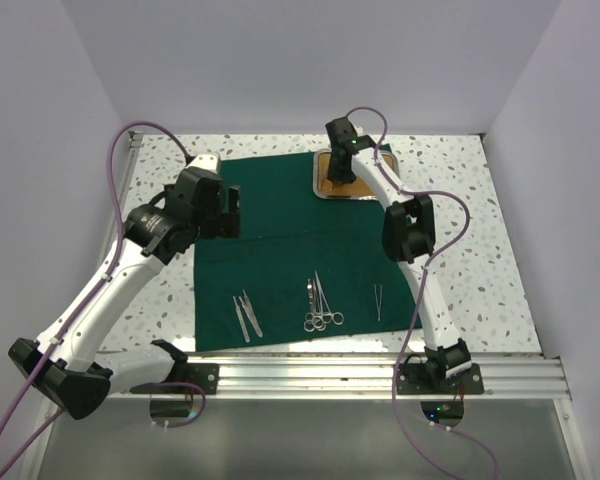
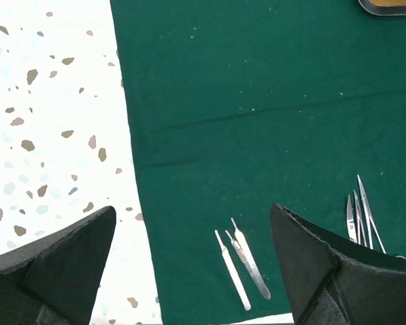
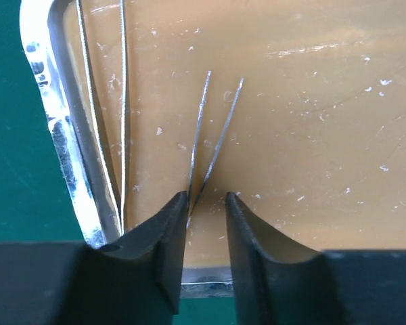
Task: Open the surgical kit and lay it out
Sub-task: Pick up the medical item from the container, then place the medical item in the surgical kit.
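Mostly shut is how I read the right pincer (image 3: 203, 227). There is a narrow gap, straddling the joined end of the tweezers (image 3: 215, 132). That end lies hard against the finger at the left of the wrist view, and the other finger looks just clear of it, so I judge nothing is clamped yet. The offset is my first worry: the other finger could shove the tweezers sideways or spin them flat on the tan lining (image 3: 311, 135) instead of pinching them. Held only at that tip, the long springy prongs could also sag or slip out on the lift. Just beside them, a second thin instrument (image 3: 122, 101) lies along the wall of the tray (image 3: 44, 101), and a sideways skid could knock it. A low finger could catch the rim and drag the tray across the green cloth (image 1: 270, 220), wrinkling it under the pieces laid out at lower centre of the overhead view, the scissors (image 1: 320, 305) among them. The left pincer (image 2: 193, 271) hangs wide open and empty over the cloth's left edge and the speckled surface (image 2: 40, 101), well apart from the tray and unable to steady it.
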You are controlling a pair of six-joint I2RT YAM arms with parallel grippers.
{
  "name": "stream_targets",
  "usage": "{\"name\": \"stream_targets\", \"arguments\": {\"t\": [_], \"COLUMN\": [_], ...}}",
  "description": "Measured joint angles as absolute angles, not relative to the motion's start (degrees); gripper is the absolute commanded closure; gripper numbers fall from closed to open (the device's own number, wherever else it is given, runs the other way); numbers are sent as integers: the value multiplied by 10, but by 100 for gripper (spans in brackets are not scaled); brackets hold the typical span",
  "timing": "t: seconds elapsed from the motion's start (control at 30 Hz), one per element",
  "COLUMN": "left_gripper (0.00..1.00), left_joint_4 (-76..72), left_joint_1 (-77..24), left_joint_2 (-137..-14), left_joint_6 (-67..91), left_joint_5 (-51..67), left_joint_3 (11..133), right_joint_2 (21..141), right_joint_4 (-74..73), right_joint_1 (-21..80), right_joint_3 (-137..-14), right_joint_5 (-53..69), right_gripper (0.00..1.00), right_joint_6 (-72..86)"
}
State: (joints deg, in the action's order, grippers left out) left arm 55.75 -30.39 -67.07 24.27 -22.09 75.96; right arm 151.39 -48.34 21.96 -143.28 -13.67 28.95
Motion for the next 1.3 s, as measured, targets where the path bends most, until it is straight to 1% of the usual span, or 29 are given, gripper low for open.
{"name": "stream_targets", "arguments": {"t": [0.13, 0.2, 0.33, 0.4, 0.47, 0.73, 0.9, 1.1, 1.3], "left_gripper": [0, 0, 0, 0, 0, 1, 1, 0, 0], "left_joint_4": [557, 557, 558, 558, 558, 558, 558, 558, 558], "left_joint_1": [-304, -304, -304, -304, -304, -312, -316, -316, -316], "left_joint_2": [-671, -671, -668, -667, -666, -666, -667, -671, -679], "left_joint_6": [242, 242, 236, 233, 230, 229, 228, 229, 231], "left_joint_5": [-228, -231, -240, -244, -247, -259, -260, -260, -256], "left_joint_3": [760, 759, 755, 751, 751, 751, 751, 751, 753], "right_joint_2": [1515, 1516, 1518, 1519, 1519, 1519, 1494, 1390, 1206], "right_joint_4": [-484, -484, -486, -486, -485, -482, -463, -467, -457], "right_joint_1": [220, 221, 224, 226, 228, 233, 234, 235, 236], "right_joint_3": [-1433, -1433, -1434, -1434, -1434, -1431, -1387, -1245, -1056], "right_joint_5": [-143, -150, -165, -170, -174, -189, -195, -201, -192], "right_gripper": [72, 76, 85, 95, 100, 100, 100, 100, 100], "right_joint_6": [289, 288, 283, 283, 283, 283, 280, 264, 258]}}
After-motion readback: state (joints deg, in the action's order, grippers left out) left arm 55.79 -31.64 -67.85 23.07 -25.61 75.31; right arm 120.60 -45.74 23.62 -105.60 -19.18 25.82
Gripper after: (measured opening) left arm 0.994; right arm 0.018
